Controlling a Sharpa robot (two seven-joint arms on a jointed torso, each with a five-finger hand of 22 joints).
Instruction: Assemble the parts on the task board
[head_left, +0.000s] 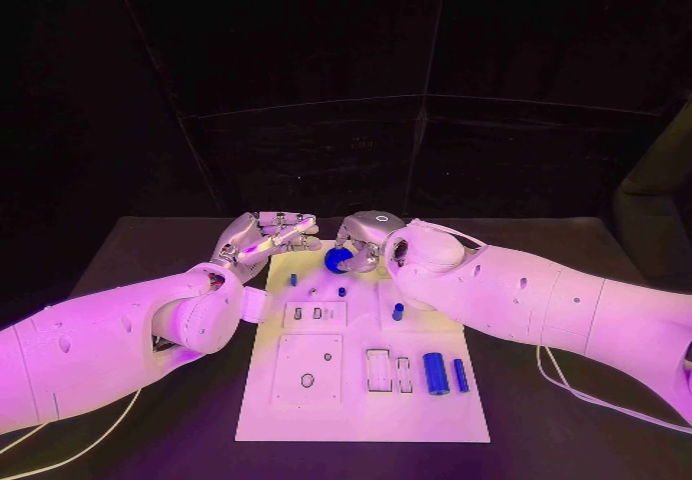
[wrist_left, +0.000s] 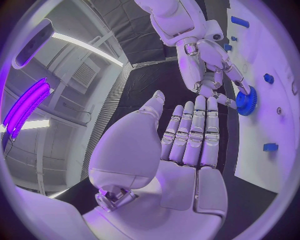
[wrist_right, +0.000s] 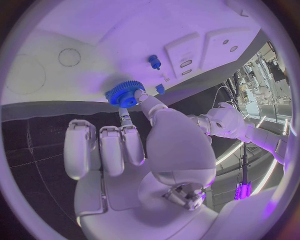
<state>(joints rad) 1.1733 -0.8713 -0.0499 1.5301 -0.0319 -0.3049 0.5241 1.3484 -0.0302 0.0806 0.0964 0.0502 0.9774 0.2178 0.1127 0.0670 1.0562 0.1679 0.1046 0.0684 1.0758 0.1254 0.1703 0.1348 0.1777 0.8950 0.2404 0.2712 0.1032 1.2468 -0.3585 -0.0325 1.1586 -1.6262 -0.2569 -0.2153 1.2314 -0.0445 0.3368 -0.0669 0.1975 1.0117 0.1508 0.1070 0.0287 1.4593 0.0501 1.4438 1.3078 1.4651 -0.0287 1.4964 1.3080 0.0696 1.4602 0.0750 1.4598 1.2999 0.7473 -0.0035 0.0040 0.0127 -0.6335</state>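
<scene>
black table (head_left: 159, 250) under violet light, dark curtain behind, and the white task board (head_left: 361, 400) lying in the middle between the two arms. the right hand (head_left: 378, 240) is over the board's far edge, pinching a blue gear (head_left: 339, 260) between thumb and a fingertip — in the right wrist view the gear (wrist_right: 125, 94) sits right at the board's rim, its teeth showing. the left hand (head_left: 267, 238) hovers just beside it at the far left corner, fingers straight and together, holding nothing.

by my reading the step in hand is seating this gear, either onto a shaft or into a mount near the far edge; whether it already sits on something i cannot tell. the next move calls for lining its bore up squarely and pressing down without tilting.

counted in the head view: one gear, two blue cylinders lying side by side near the front right — a thick one (head_left: 436, 373) and a thin one (head_left: 460, 375) — and three small blue pegs (head_left: 398, 311) standing further back.
</scene>
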